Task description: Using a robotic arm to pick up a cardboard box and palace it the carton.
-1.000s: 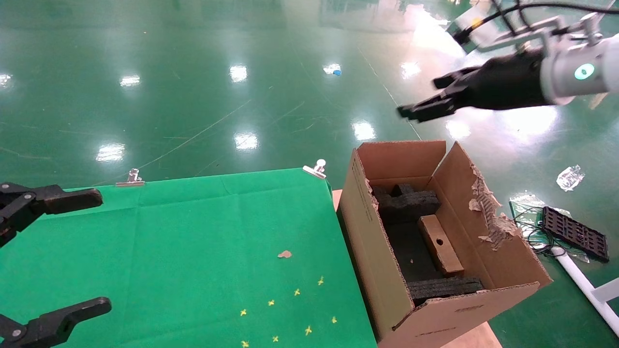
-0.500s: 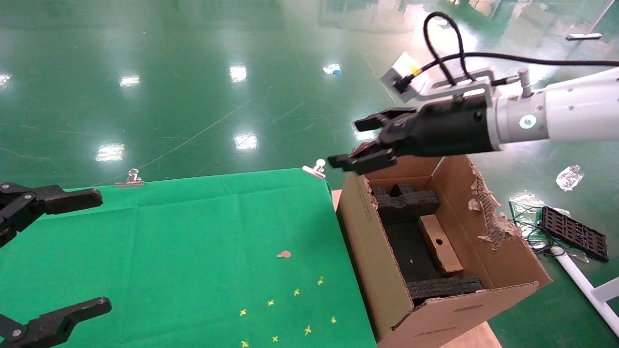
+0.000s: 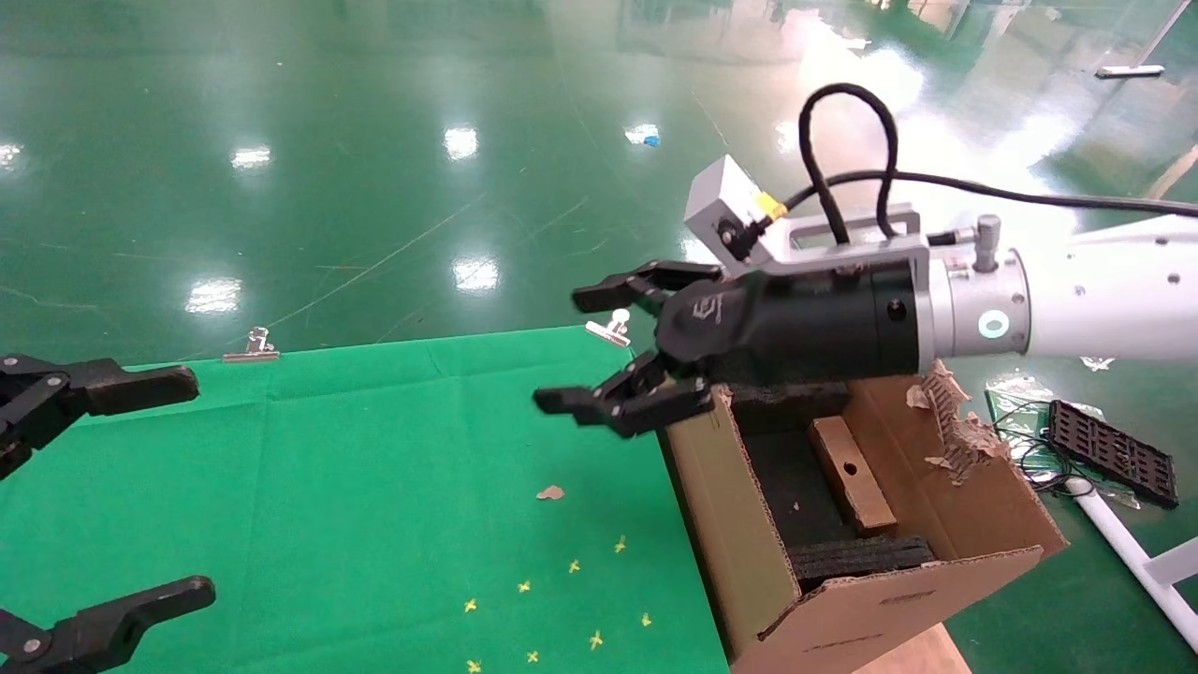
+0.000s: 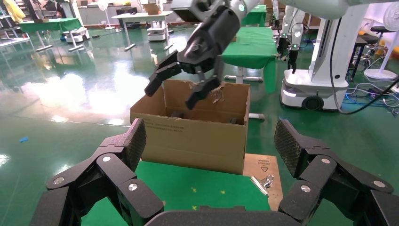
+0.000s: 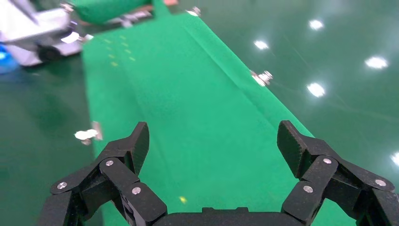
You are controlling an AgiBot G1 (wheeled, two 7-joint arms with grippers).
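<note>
At the far left of the head view, the left pincer is parked over the green-covered table, its black fingers spread wide apart with nothing between them. Across the table to its right lie a small brown scrap and a scatter of yellow cross marks, and two metal clips pin the cloth's far edge. Further right, the right pincer on the white robotic arm hangs above the table's right edge, just beside the near-left flap of the carton; its fingers are also spread apart and hold nothing. A grey camera block and a looping black cable sit on top of its wrist, with a green-lit ring behind. Below and to the right of that pincer, the carton stands open, lined with black foam, one flap torn ragged. The cardboard box lies inside the carton on the foam floor, round hole facing up, apart from both pincers. On the floor beyond the carton's right side lies a black perforated tray.
</note>
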